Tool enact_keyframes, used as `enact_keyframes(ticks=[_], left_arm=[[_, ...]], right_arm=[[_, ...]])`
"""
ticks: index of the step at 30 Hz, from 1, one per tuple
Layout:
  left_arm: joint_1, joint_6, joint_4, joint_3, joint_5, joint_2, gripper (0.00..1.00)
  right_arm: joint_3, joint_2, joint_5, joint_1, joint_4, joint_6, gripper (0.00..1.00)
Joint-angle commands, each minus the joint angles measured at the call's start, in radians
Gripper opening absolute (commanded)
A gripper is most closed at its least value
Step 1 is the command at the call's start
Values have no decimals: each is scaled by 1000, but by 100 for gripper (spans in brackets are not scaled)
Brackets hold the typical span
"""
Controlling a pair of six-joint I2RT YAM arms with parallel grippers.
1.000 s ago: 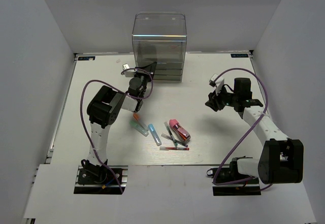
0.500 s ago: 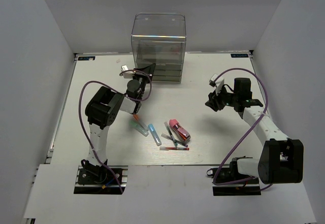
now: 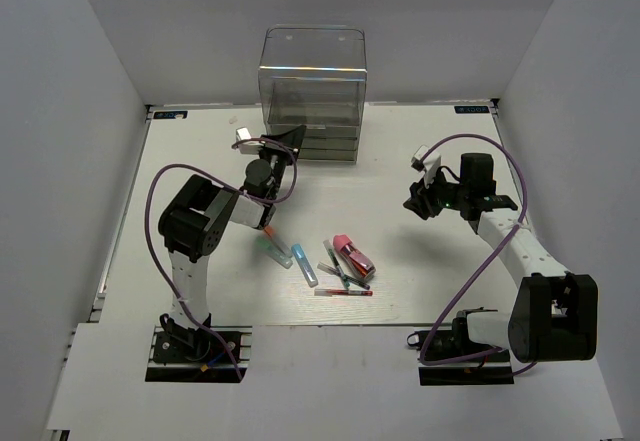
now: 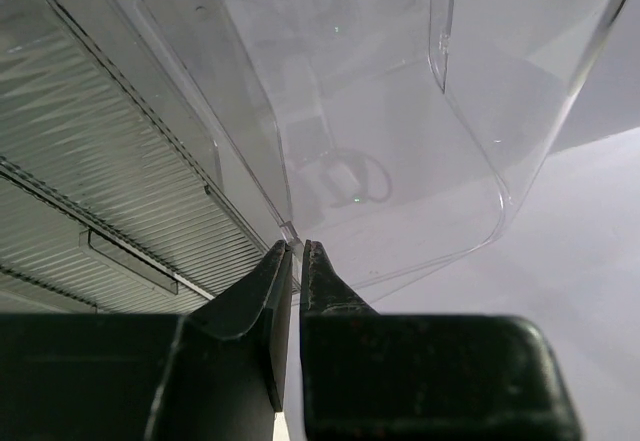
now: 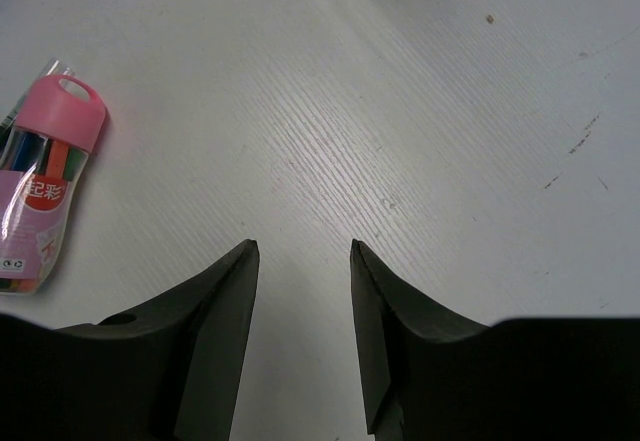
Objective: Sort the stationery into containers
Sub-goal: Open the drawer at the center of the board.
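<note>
My left gripper (image 4: 296, 253) pinches the clear box's lid by its rim, while my right gripper (image 5: 300, 247) gapes empty near a Chinese-labelled pink-capped marker pack (image 5: 45, 196) at frame left.

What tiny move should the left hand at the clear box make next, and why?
Probably a gentle lift up: the left hand looks pinched on the lip of the clear lid, and the stationery lies unsorted on the table, needing an open lid.
</note>
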Motion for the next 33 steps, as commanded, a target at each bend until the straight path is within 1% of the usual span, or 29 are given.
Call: enact_keyframes(ticks=[1,5,11,17,21,24,28,29,31,33], left_arm=[[-11,43,122,12,44,-63,0],[-11,65,133,63,76,-53,0],[-11,76,154,84,96,-33,0],[-1,76,165,84,96,-33,9],[-1,76,184,84,96,-33,12],[-1,76,184,84,96,-33,21],[-1,76,193,84,96,-33,28],[-1,76,193,84,96,-33,28],[-1,76,193,84,96,-33,31],[-1,76,202,94,96,-33,31]], right_arm=[[-6,-15,-16,8,26,-3,48],[-5,-18,-15,2,24,-4,48],[-5,-18,-13,3,24,-4,48],[-6,-14,-13,5,26,-7,48],[-5,-14,-13,5,27,-7,48],[-3,-12,-13,5,26,-7,48],[-2,-12,-15,5,26,-9,48],[-3,-12,-12,8,23,-9,48],[-5,-12,-12,5,26,-12,48],[-5,-12,-13,5,24,-11,48]])
